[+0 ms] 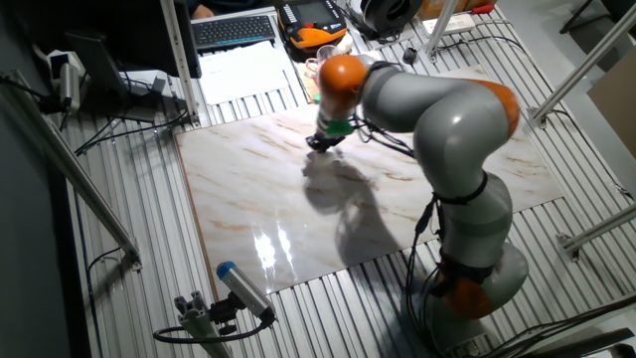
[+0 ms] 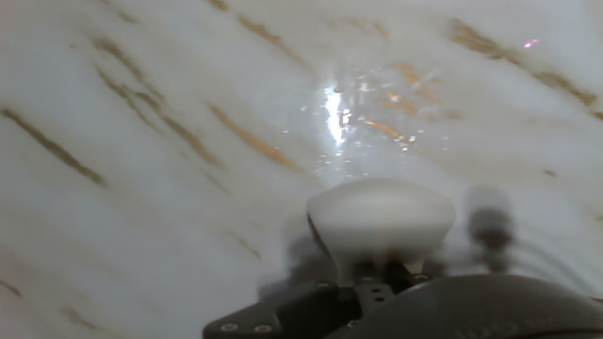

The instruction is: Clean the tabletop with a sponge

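Gripping the sponge [image 2: 381,219], the gripper [image 2: 382,268] stands closed around a cream-white block whose rounded top bulges above the fingers in the hand view. The sponge sits just over the tabletop [image 2: 151,188]; whether it presses on the slab cannot be told from this view (motion blur softens the edges). Brown veins run diagonally across the glossy marble, and a bright glare patch lies on the slab beyond the sponge.

In the fixed view the gripper [image 1: 323,142] points down at the far part of the tabletop [image 1: 248,189], near its far edge, with the sponge too small to make out there. The arm [image 1: 447,109] bends over the slab from its base at the near right, grey with orange joints, and casts a shadow on the marble below the wrist.

Around the slab lies a ribbed grey metal surface [image 1: 129,288]. A keyboard [image 1: 236,30] rests beyond the far edge, and a cylinder with a blue tip [image 1: 241,288] lies off the near left corner
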Tool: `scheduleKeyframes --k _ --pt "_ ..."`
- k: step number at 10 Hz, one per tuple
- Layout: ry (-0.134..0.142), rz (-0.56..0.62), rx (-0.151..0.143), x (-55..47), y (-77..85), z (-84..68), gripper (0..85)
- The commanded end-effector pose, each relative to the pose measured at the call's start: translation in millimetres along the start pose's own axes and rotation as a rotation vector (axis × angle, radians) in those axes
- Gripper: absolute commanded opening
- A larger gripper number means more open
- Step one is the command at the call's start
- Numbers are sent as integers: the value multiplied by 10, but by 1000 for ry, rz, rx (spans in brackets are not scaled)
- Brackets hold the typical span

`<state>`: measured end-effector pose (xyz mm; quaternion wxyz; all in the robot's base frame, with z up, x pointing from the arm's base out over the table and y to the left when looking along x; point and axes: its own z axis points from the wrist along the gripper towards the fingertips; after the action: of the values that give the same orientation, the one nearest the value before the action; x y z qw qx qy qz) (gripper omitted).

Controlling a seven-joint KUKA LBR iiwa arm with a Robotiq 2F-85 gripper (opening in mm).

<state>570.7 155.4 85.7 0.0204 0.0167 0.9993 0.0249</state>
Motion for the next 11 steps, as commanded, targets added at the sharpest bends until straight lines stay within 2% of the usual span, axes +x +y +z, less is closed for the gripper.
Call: scheduleKeyframes --k 1,2,4,7,11 --pt "0 -14 -7 -14 -255 -68 0" --pt "0 -20 -9 -21 -356 -107 0" --pt "-5 -29 9 -22 -438 -88 0" --pt "-6 -51 2 -12 -617 107 0" --pt "-3 -24 6 -42 -646 318 0"
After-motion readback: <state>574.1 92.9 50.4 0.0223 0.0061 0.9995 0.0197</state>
